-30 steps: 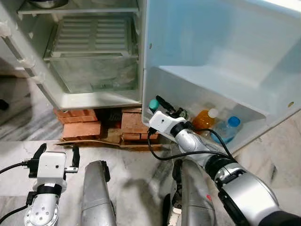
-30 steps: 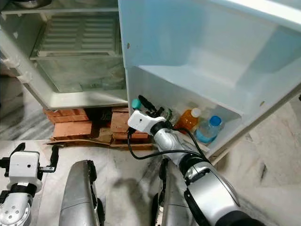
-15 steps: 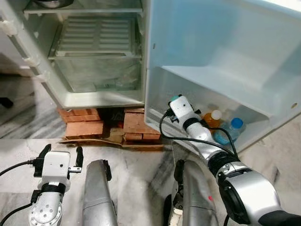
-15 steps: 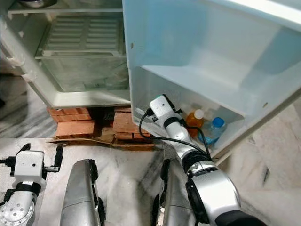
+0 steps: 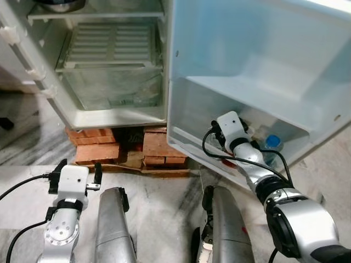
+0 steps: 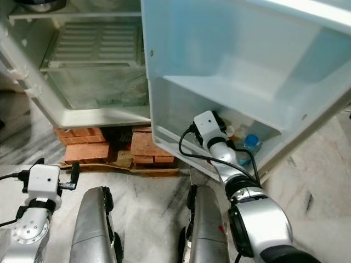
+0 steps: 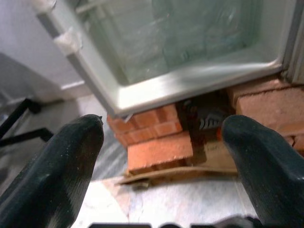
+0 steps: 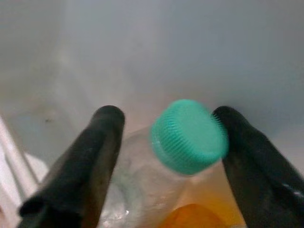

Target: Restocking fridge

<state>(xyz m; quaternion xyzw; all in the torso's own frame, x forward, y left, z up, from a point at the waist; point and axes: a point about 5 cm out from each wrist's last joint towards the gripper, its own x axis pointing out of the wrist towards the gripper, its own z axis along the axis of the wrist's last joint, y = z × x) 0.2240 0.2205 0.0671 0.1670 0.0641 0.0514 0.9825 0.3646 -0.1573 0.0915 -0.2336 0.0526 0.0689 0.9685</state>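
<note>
My right gripper (image 8: 167, 114) reaches into the bottom bin (image 5: 186, 147) of the open fridge door and is open around a clear bottle with a teal cap (image 8: 189, 137). The bottle leans between the two black fingers (image 8: 95, 161), and something orange (image 8: 190, 216) sits just below it. From the head, the white wrist block (image 5: 230, 124) hides the teal-capped bottle. A blue-capped bottle (image 5: 272, 142) stands in the same bin, right of the wrist. My left gripper (image 5: 75, 176) hangs low at the left, open and holding nothing, pointing at the fridge's base.
The fridge body stands open, with a clear crisper drawer (image 5: 109, 87) under a ribbed shelf (image 5: 112, 41). Red bricks (image 5: 97, 150) and cardboard prop up the fridge. The door (image 5: 247, 44) juts out to the right. My silver legs (image 5: 112, 224) stand on marble floor.
My right arm has carried the teal-capped bottle rightward, from the bin's left end deeper into the bin beside the other bottles. The left arm has hardly moved.
</note>
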